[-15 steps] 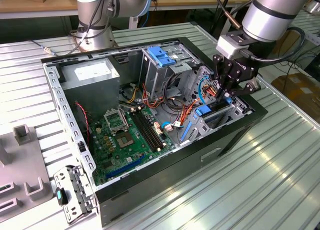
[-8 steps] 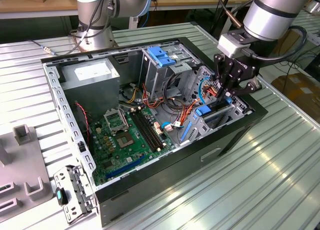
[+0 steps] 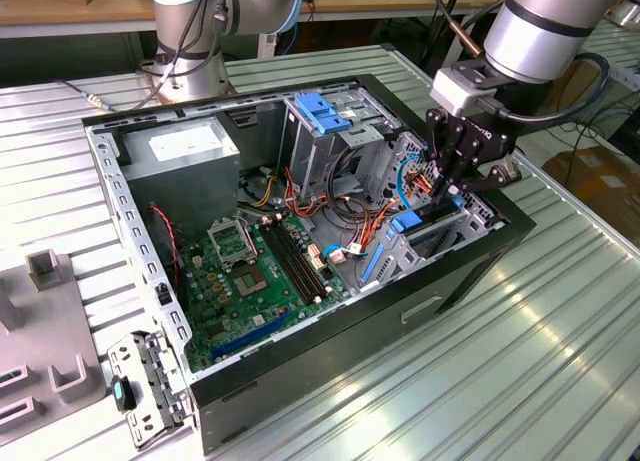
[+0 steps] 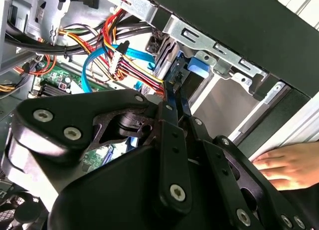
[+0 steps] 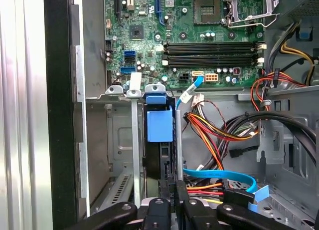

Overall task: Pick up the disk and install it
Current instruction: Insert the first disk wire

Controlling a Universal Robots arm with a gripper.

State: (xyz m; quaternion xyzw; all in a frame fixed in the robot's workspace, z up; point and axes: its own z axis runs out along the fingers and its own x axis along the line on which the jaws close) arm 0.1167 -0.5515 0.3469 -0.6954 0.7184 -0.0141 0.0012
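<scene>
The disk (image 5: 159,125) stands on edge in a narrow bay slot at the front of the open computer case (image 3: 300,421), showing its blue plastic rail and a dark body below it. That blue rail end (image 3: 405,221) sits at the case's side nearest the exterior view's right, and it shows again as the rail (image 4: 197,65) under the bay's metal frame. My gripper (image 3: 455,186) hangs right over this bay. Its thin black fingers (image 4: 172,110) lie close together, with the gripper (image 4: 175,85) tips by the disk's near end. In the first wrist view the gripper (image 5: 175,190) is nearly shut, the disk's thin dark edge held between the tips.
Bundled red, yellow and blue cables (image 5: 219,135) crowd the space beside the bay. The green motherboard (image 3: 250,271) lies in the case floor, a grey metal box (image 3: 185,146) at the back. A person's hand (image 4: 291,165) rests outside the case. A grey fixture (image 3: 45,271) stands on the table.
</scene>
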